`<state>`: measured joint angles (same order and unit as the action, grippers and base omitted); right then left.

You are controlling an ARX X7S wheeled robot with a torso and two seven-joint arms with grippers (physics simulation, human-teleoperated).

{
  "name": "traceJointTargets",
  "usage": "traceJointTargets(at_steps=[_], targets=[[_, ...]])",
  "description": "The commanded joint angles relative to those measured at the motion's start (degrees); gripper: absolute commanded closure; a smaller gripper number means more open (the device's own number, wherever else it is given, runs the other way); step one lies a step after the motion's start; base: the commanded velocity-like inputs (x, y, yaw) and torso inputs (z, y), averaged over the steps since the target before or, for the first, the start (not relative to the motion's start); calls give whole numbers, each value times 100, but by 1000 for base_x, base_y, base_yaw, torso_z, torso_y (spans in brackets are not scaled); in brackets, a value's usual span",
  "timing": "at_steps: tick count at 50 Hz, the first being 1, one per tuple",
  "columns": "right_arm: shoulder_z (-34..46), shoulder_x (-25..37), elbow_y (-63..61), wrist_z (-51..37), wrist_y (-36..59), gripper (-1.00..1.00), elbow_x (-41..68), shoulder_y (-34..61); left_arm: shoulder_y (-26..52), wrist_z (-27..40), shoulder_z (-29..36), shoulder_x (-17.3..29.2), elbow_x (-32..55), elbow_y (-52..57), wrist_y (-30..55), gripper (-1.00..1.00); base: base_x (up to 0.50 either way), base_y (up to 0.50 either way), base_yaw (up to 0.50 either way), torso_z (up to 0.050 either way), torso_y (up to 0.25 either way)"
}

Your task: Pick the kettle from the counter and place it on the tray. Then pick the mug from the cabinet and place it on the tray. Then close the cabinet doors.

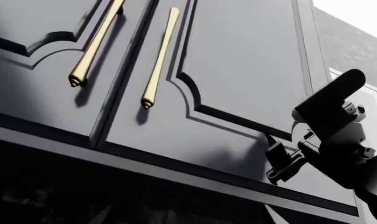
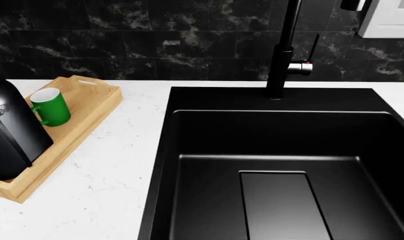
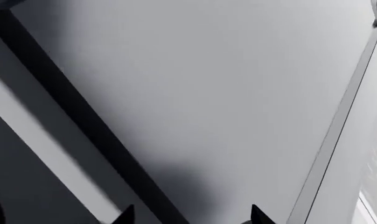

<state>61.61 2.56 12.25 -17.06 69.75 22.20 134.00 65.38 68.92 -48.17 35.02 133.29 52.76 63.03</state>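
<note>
The kettle (image 2: 12,132) and the mug (image 2: 50,106) both stand in the tray (image 2: 82,131) on the counter (image 2: 115,190), mug just beside the kettle, so by the look of it only the doors remain. In the left wrist view both doors (image 1: 238,70) appear flush, their two brass handles (image 1: 158,58) running side by side along the centre seam, long axes parallel to it. The right tool (image 1: 319,135) shows in that view against the lower corner of one door, on the side away from the handles; whether it touches the panel I cannot tell. The right wrist view is filled by a flat grey door panel (image 3: 195,93) very close up, with two dark fingertips (image 3: 258,215) spread apart at the frame edge, so that tool is released and holds nothing. The left tool's spread fingertips show at the bottom edge of the left wrist view. The right arm is the nearer one to the door face, and any last push would go straight into the panel.
</note>
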Motion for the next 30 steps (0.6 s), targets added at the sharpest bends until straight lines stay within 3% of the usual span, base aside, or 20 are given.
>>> traceJointTargets(at_steps=[1,17,30], targets=[[800,68,343,482,-78,-100,1419,-626,-125,-89,-147,-41,-20,-10,80,-100,0,0,0,0,0],[716,128,269,459,-33,-100,1421,-475,-193,-123,-193,-33,-32,15,64,-100,6,0,-1,0,0],[151,377,-87,439,138,-100,1555,-118,-160,-101,-122,6,-66,19,-24,-100,4,-1,-2,0,0]])
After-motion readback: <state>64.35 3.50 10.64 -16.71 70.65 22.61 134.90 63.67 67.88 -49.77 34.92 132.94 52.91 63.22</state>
